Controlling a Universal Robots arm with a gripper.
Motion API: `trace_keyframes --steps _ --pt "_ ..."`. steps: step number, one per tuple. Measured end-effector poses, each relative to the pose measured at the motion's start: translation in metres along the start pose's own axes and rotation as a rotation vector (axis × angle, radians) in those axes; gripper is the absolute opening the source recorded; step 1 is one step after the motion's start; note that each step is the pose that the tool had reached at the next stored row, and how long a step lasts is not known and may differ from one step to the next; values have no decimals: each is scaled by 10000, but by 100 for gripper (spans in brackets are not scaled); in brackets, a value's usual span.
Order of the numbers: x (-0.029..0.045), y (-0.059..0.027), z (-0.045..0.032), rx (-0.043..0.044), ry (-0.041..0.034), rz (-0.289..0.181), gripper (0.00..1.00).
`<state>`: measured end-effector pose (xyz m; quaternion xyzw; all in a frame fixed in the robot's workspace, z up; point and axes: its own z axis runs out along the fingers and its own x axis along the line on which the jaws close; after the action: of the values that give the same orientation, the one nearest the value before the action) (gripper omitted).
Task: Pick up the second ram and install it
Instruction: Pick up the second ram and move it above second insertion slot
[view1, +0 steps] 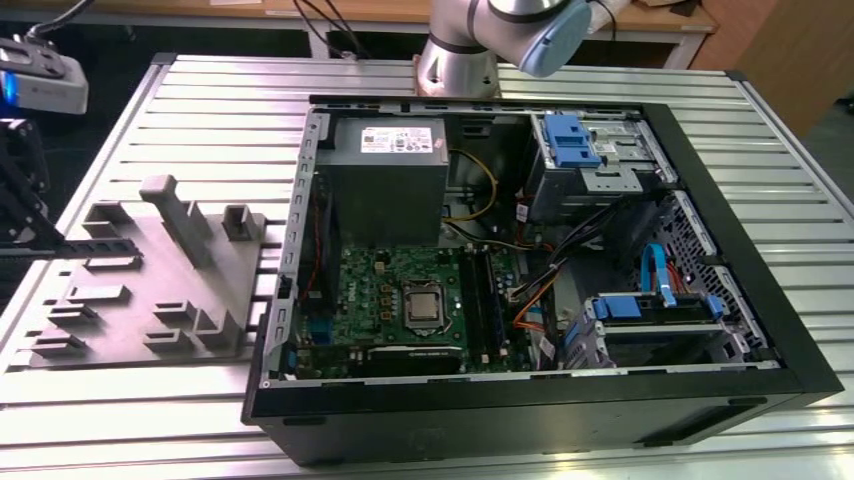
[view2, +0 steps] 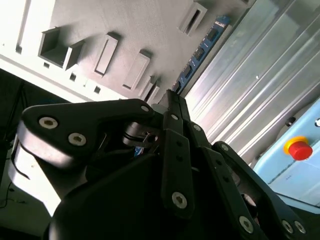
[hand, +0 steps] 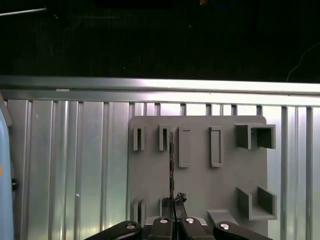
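The end effector (view2: 172, 100) is closed on the second ram (view2: 200, 50) near 1 end, pinching the thin card across its flat faces. In the first wrist view the second ram (hand: 171, 160) shows edge-on over the grey fixture plate (hand: 200, 192) on the table (hand: 75, 165). Whether it is clear of its holder I cannot tell. It is probably light, stiff and fragile, best gripped on its flat faces without bending. Counted: 1 ram, 1 fixture plate, 1 open computer case (view1: 534, 415).
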<state>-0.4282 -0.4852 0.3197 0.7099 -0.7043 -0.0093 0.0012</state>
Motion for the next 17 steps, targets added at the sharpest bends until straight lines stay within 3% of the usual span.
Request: trace_keyframes --steps 17 --pt "-33 7 -494 3 0 0 11"
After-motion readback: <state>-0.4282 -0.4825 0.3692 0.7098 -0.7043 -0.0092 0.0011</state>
